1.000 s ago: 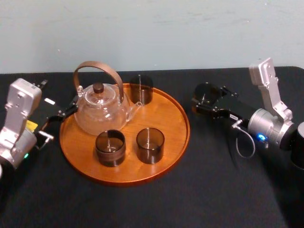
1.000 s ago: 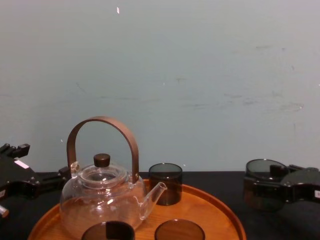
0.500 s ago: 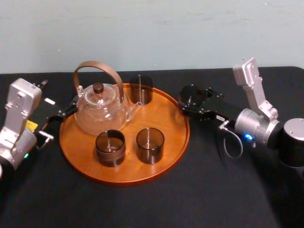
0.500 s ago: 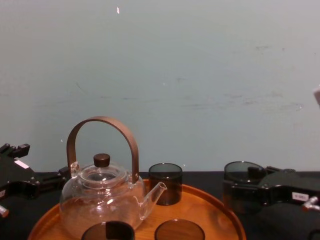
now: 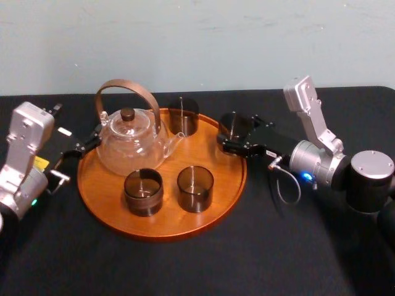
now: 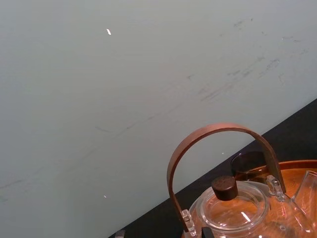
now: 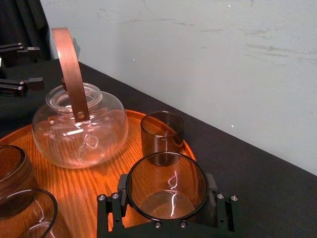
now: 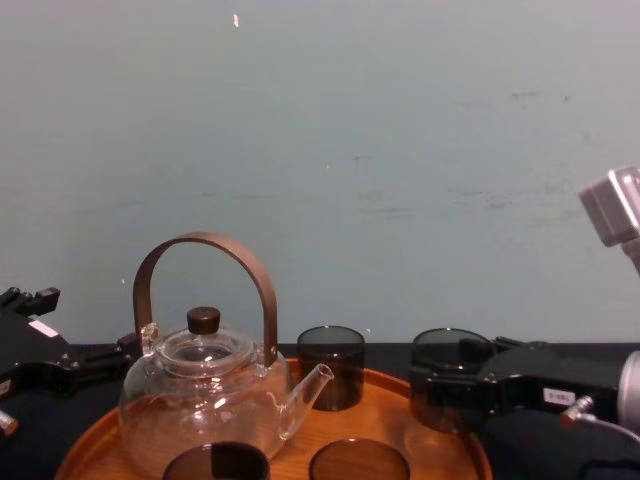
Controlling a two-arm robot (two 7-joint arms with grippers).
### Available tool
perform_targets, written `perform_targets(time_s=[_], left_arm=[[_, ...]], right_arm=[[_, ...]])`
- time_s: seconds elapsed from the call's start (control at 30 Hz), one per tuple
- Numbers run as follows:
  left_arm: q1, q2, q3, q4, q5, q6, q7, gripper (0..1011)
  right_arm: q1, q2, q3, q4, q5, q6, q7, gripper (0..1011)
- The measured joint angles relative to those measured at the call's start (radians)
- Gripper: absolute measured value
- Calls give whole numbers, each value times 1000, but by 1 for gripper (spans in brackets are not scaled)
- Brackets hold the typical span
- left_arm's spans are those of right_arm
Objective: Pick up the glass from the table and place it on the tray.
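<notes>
A black right gripper (image 5: 232,134) was clenched around a smoky, dark, cylindrical glass (image 5: 232,124), holding it upright above the right rim of a large round orange-brown wooden tray (image 5: 213,203) on a matte black table (image 5: 278,253). If it were released there, the base would probably land on the raised rim and the glass would tip; lowering too early could catch that rim. Carried farther in, it might knock the matching glass at the tray's back (image 5: 183,115). The held glass looked empty. The tray held a clear, lidded glass teapot with a brown arched handle (image 5: 131,147), apparently empty, and three empty dark glasses, two at the front (image 5: 143,192). The left gripper (image 5: 79,120) sat beside the tray's left edge, fingers spread.
</notes>
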Motion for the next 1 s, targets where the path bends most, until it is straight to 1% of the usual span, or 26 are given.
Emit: perform_targets(time_s=[0.6,1.0], left_arm=[[0,0,0,0,0,0,0,1002],[0,0,0,0,0,0,0,1001]], right_arm=[[44,-46,-30,76,-14,-22,16,907],[64,-68,-38,124,-21,-42,23,907]])
